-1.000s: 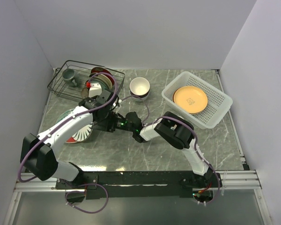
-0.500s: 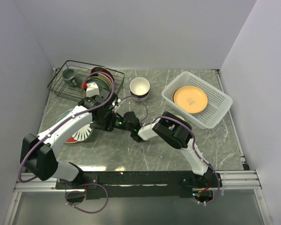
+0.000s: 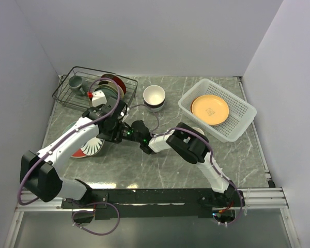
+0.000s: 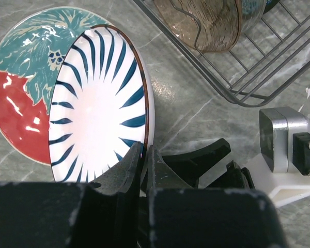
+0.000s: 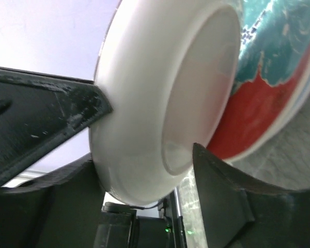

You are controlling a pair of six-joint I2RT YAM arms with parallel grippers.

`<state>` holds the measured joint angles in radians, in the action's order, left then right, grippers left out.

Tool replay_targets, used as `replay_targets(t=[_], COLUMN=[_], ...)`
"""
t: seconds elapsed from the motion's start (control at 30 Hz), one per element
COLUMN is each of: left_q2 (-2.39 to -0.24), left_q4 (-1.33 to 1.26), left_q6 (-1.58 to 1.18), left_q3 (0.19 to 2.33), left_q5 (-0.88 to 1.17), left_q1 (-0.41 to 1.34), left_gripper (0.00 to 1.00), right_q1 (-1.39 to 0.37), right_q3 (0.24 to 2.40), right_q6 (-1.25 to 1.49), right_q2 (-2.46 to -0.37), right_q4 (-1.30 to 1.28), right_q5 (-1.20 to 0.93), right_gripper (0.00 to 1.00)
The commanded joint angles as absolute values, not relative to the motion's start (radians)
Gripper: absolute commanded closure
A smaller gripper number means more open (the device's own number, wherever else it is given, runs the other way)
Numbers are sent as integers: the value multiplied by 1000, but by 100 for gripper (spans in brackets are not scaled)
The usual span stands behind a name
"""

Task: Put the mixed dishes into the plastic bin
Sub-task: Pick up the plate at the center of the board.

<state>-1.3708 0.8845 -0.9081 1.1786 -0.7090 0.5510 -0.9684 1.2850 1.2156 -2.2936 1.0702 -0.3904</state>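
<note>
A grey-green marble tabletop [image 3: 144, 165] lies between pale walls. The left claw [image 4: 143, 155] is pressed together on the rim of the white round plate with navy stripes [image 4: 98, 103], which stands tilted. The right claw [image 5: 154, 125] is spread astride that plate, one finger on each face; whether it presses, I cannot tell. The striped plate overlaps a red-and-teal round plate [image 4: 15, 119]. Both sit well left of the white lattice plastic bin [image 3: 236, 103], which holds an orange round plate [image 3: 210, 109].

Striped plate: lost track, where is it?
Striped plate: top view, left of centre, tilted over the red-and-teal plate, pinched by the left gripper, right gripper straddling it.
</note>
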Motion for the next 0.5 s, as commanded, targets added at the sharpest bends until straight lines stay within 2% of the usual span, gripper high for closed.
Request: replay_targets(t=[0.0, 0.07, 0.17, 0.4, 0.47], left_q2=[-1319, -1316, -1312, -1299, -1290], left_q4=[855, 854, 850, 842, 844], left_q6=[-943, -940, -939, -927, -923], left_q3=[1204, 1203, 1204, 1210, 1213], left_q5=[-715, -713, -713, -707, -707], left_q1=[549, 548, 548, 546, 546], left_gripper=[99, 99, 99, 97, 95], right_q1=[-969, -969, -966, -963, -959], right_q3=[1342, 1350, 1344, 1312, 1312], right_q6=[1230, 1241, 1247, 1258, 1267], right_q2=[-2321, -2325, -2326, -2313, -2315], right_q4=[1069, 1072, 1085, 1114, 1123], right_q5=[-377, -380, -385, -380, -385], right_gripper=[37, 46, 53, 62, 68])
